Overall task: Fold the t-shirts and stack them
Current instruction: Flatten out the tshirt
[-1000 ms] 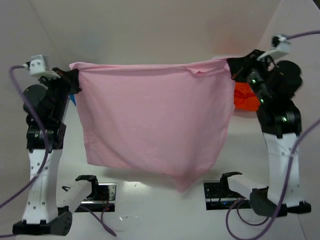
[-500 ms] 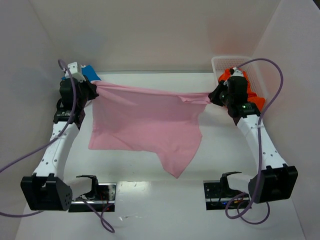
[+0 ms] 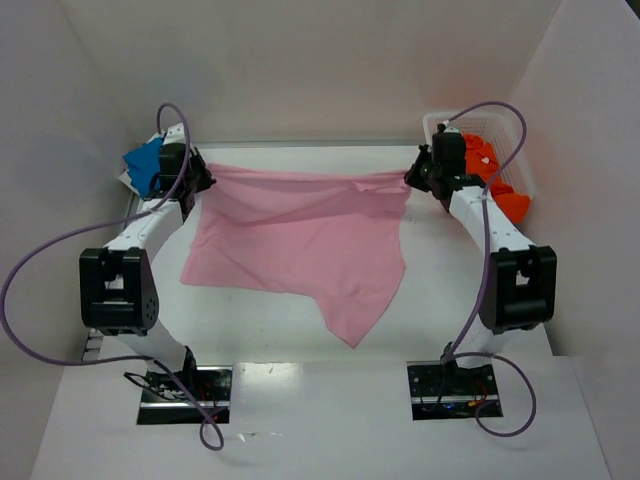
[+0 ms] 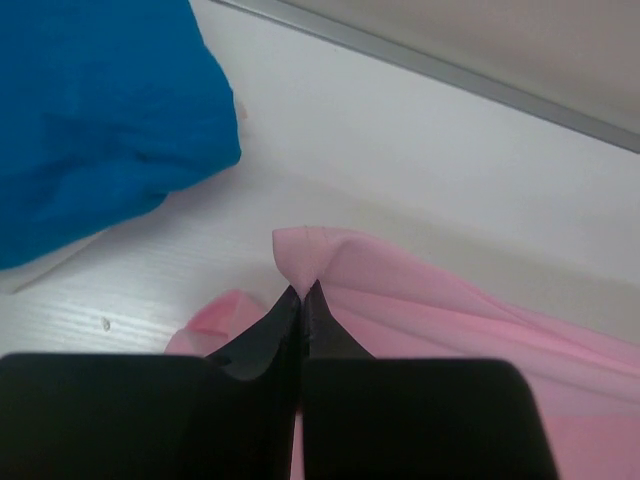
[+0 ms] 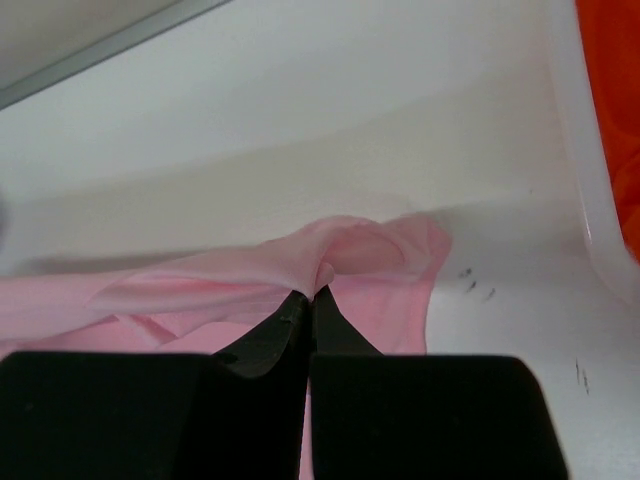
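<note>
White table (image 3: 440, 300), three things on it
A pink shirt (image 3: 300, 240) spread mid-table (far edge slightly raised), a blue cloth (image 3: 143, 163) far left, a basket (image 3: 431, 124) far right.

Flat white table top (image 3: 440, 300), matte, faint grain visible in the left wrist view. Boxed in on three sides by plain pale panels:
- back wall panel (image 3: 320, 70), off-white
- left wall panel (image 3: 40, 120), greyer and in shade
- right wall panel (image 3: 600, 100), with a faint pinkish cast

Thin grey seam strip (image 4: 450, 75) runs where the table meets the back panel. A few small dark scuff marks (image 5: 470, 280) sit on the table near the far right corner. Light is soft and even, shadows are weak. Bright glare patch (image 3: 270, 370) on the near edge.
</note>
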